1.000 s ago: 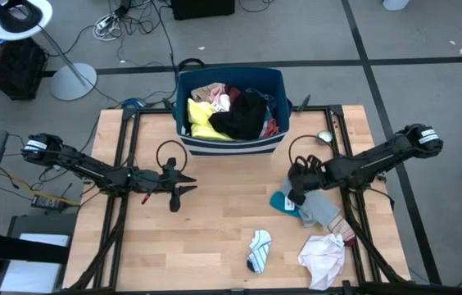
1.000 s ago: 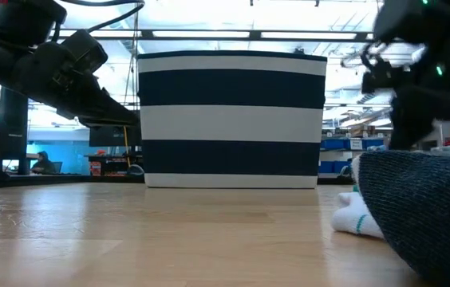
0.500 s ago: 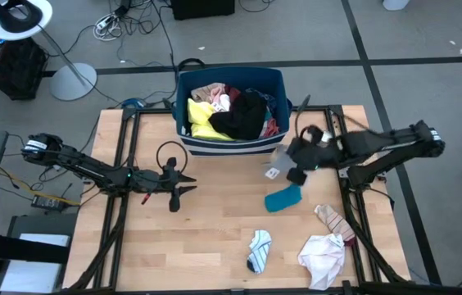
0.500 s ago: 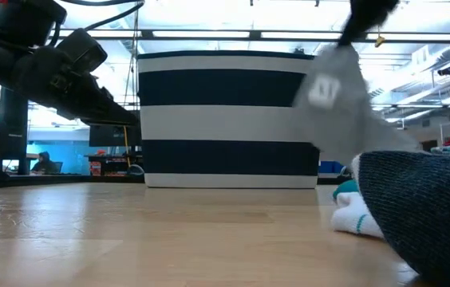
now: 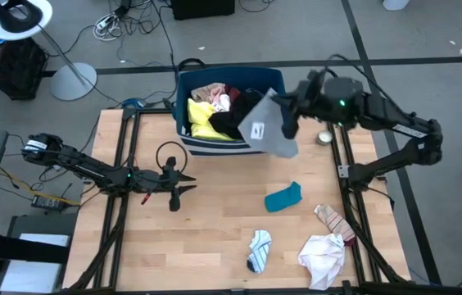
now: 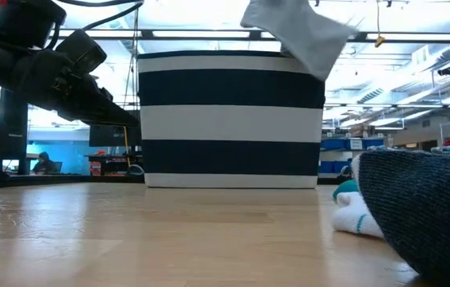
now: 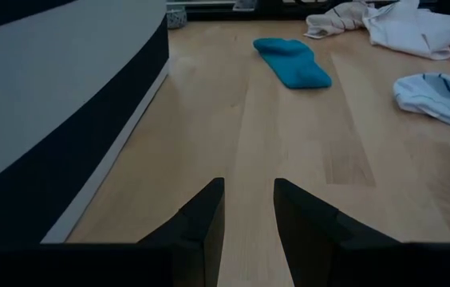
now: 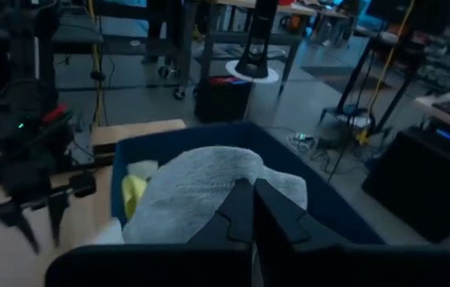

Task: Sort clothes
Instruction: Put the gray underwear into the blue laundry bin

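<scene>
We note the right gripper (image 5: 290,109) has swung up from the table to the bin (image 5: 274,79) rim, pinched tight on the grey garment (image 5: 265,129) hanging there. Left gripper (image 7: 248,209) idles over the table, fingers parted, empty.

teal sock (image 7: 293,62) (flat), striped bin (image 7: 57,96) — near

A grey floor (image 5: 428,49) with dark seams surrounds the wooden table (image 5: 215,238). A white lamp base (image 5: 73,80) and loose cables (image 5: 124,20) sit upper left.
</scene>
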Controlling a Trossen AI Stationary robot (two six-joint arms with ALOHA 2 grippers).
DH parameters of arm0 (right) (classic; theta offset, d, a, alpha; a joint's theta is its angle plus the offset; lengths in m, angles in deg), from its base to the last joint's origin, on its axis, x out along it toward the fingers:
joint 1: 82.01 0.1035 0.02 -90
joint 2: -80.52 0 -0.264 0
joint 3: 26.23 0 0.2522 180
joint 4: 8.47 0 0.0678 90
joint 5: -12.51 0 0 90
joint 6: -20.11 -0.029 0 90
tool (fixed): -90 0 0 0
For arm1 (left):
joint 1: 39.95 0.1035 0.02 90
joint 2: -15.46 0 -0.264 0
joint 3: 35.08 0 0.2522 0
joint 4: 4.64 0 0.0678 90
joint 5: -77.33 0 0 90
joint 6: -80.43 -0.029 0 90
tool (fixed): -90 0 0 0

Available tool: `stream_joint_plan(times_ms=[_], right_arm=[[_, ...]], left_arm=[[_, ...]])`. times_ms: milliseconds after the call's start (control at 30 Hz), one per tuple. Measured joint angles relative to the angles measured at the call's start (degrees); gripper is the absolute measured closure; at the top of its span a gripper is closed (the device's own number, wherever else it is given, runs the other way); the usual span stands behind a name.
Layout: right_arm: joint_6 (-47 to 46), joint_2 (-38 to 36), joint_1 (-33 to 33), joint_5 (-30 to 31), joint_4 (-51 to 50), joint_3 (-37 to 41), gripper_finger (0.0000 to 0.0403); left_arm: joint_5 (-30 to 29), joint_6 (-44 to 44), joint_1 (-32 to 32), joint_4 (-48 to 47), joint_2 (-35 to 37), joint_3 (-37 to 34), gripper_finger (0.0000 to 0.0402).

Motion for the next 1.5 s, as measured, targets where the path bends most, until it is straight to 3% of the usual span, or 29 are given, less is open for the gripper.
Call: stream_joint_plan(times_ms=[233, 533, 1167, 1500], right_arm=[[3.6, 9.53, -7.56, -9.28, 3.28, -9.04, 0.0403], [5.44, 20.17, -14.73, -13.77, 4.93, -20.69, 0.0403], [-2.42, 41.25, -19.09, -21.16, -9.74, -20.9, 0.0402], [-4.91, 50.81, -20.47, -29.63, -10.61, -21.19, 0.0389]], left_arm=[[-0.17, -0.01, 0.02, -0.22, 0.0, 0.0, 0.0286], [-0.26, -1.32, 0.02, -0.59, 0.0, 0.0, 0.0286], [-0.28, -2.81, 0.02, -0.57, 0.0, -0.02, 0.0286], [-0.28, -2.79, 0.02, -0.55, 0.0, -0.02, 0.0286]])
